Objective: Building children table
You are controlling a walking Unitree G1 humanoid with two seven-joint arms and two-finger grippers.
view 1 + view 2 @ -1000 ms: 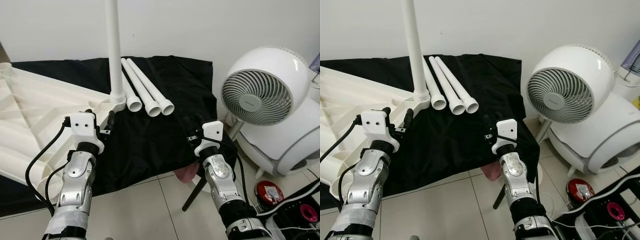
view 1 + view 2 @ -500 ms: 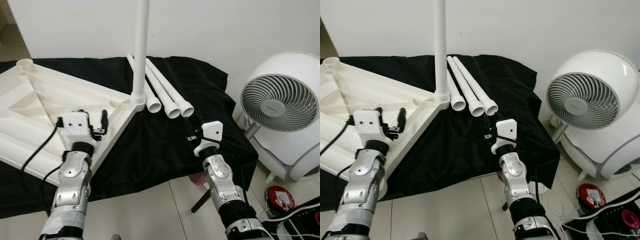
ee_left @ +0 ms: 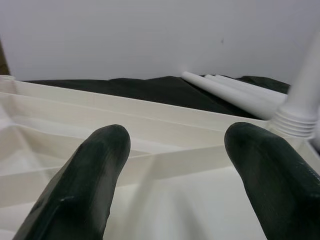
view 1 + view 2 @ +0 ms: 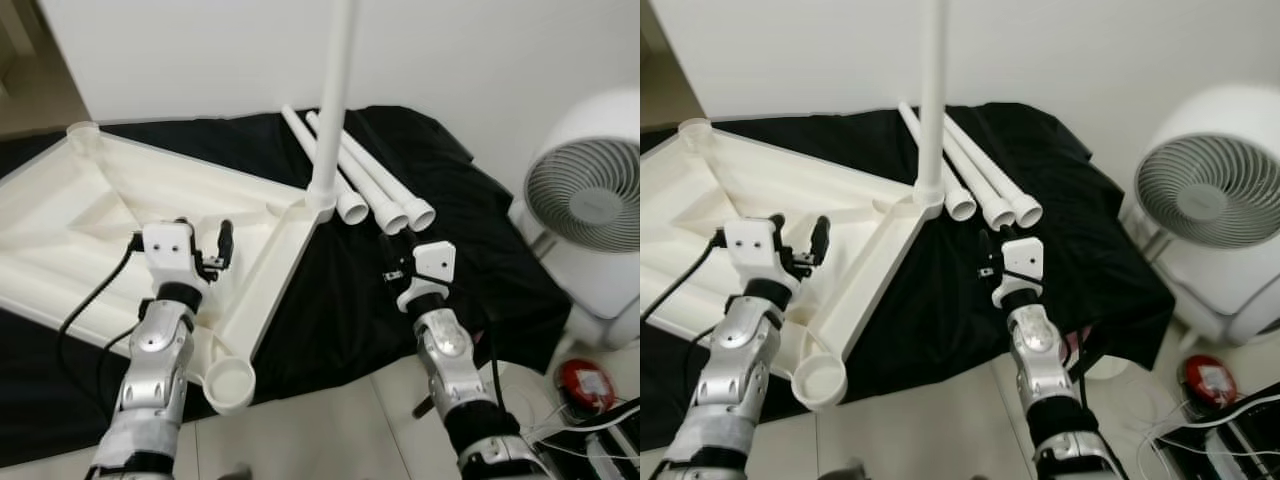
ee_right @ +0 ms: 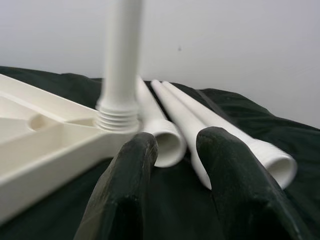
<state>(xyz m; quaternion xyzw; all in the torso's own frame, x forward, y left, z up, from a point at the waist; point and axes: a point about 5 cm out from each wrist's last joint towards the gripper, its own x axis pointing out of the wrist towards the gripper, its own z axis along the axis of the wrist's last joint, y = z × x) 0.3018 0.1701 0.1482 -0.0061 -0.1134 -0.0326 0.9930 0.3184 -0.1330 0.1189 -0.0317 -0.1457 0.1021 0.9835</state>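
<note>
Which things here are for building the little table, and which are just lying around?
For the table:
- upside-down white tabletop
- leg standing in its corner socket
- three loose legs on the black cloth
- empty corner socket

Just lying around:
- white fan
- red round thing on the floor

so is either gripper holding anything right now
Nothing is held. The left gripper hovers open over the upturned tabletop; the right gripper is open near the loose legs.

White tabletop [image 4: 120,200] and legs [image 4: 385,195] on black cloth [image 4: 460,250].
</note>
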